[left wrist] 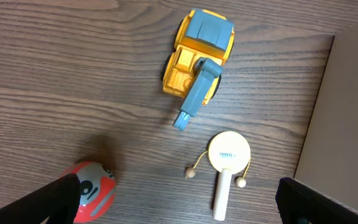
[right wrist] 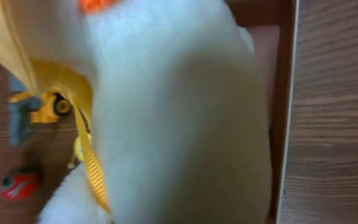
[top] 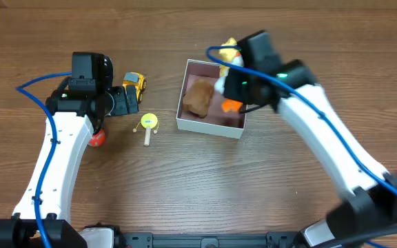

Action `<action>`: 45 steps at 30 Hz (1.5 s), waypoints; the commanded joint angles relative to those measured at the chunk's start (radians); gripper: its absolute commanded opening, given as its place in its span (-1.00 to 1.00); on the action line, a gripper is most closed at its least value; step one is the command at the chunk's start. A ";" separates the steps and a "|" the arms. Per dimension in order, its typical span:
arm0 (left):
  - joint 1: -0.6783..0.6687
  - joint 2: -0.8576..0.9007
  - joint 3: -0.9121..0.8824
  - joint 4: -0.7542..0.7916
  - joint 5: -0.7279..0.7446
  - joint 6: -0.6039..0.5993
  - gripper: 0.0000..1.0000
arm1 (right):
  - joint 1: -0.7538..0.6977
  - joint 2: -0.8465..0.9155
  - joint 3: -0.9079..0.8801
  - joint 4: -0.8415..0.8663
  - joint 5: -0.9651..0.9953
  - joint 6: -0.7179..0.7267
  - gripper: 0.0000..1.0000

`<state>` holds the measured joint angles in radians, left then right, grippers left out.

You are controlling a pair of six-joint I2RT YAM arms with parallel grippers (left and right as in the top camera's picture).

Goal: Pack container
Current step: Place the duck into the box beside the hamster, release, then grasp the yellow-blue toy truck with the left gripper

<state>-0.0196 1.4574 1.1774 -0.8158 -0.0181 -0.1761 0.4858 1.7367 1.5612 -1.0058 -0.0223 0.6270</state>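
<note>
**Over the box: right pincer holding plush, left pincer open**

At the box's 2 o'clock corner in the overhead view, the right gripper [top: 230,77] is clamped on a white plush toy with yellow and orange parts [right wrist: 179,112]. The plush fills the right wrist view and hides the fingers. It hangs over the square white cardboard container with pink inside [top: 209,125]. A brown plush toy [top: 198,98] lies in the container's 9 o'clock half.

The left gripper [left wrist: 188,200] has its jaws spread wide with nothing between them. It is above the brown wooden table [left wrist: 55,74], at the container's 9 o'clock. In the left wrist view:
- A yellow toy truck with blue-grey arm [left wrist: 197,53] sits at 12 o'clock.
- A small yellow rattle drum on a wooden stick [left wrist: 227,163] lies just below the truck, near the right finger.
- A red ball with a face [left wrist: 92,190] sits at 8 o'clock, beside the left finger.

All three are outside the container.
</note>
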 commanded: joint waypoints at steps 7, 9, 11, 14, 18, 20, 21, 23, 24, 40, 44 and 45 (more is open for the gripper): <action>0.000 0.002 0.022 0.004 0.011 0.019 1.00 | 0.003 0.211 -0.004 0.014 0.123 0.109 -0.30; 0.000 0.002 0.022 0.004 0.011 0.019 1.00 | 0.005 0.211 -0.004 0.005 0.132 0.106 0.17; 0.000 0.002 0.022 0.004 0.011 0.019 1.00 | 0.005 0.207 -0.004 0.003 0.161 0.078 0.69; 0.000 0.002 0.022 0.004 0.011 0.019 1.00 | -0.002 0.162 0.008 0.012 0.190 -0.019 1.00; 0.000 0.002 0.022 0.004 0.014 0.017 1.00 | -0.002 0.016 0.036 0.003 0.243 -0.087 1.00; -0.001 0.002 0.022 -0.002 0.051 0.004 1.00 | -0.004 -0.085 0.040 0.002 0.243 -0.125 1.00; -0.001 0.002 0.023 0.006 0.088 0.006 1.00 | -0.004 -0.142 0.040 -0.002 0.255 -0.147 1.00; -0.001 0.002 0.023 0.013 0.134 0.068 1.00 | -0.016 -0.200 0.040 -0.021 0.281 -0.145 1.00; -0.001 0.002 0.024 0.019 0.138 0.092 1.00 | -0.037 -0.234 0.040 -0.041 0.279 -0.143 1.00; 0.008 0.493 0.369 0.006 0.036 0.396 0.77 | -0.201 -0.265 0.036 -0.186 0.113 -0.126 1.00; 0.006 0.569 0.380 0.009 0.037 0.425 0.67 | -0.201 -0.265 0.036 -0.203 0.114 -0.126 1.00; 0.006 0.583 0.380 0.009 0.037 0.437 0.61 | -0.201 -0.265 0.036 -0.204 0.113 -0.126 1.00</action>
<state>-0.0177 1.9995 1.5269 -0.8051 0.0219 0.2035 0.2878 1.4750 1.5845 -1.2095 0.0925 0.5011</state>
